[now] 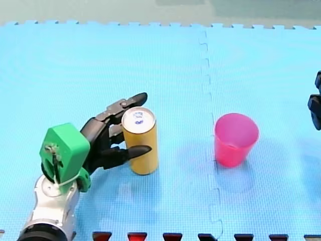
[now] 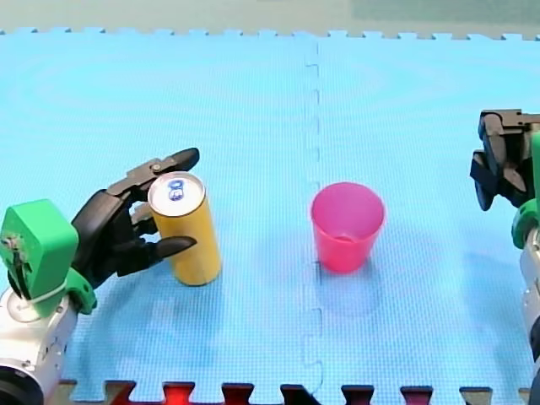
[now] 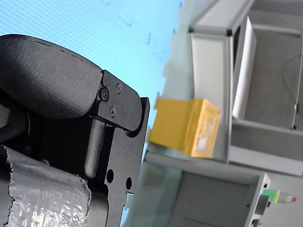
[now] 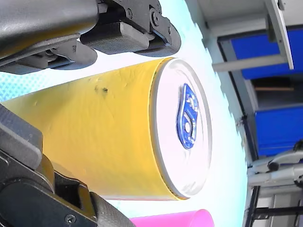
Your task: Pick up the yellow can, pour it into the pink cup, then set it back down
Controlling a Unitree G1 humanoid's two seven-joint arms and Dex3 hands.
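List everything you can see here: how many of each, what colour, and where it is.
yellow can: one, yellow with a pale top, upright on the mat, left of the cup.
pink cup: one, pink, upright, right of centre.
foam mat: blue interlocking tiles, under everything.
box: one, yellow, by a grey frame beyond the mat.
left hand: one, black, fingers around the can.
right hand: one, black, at the right edge.
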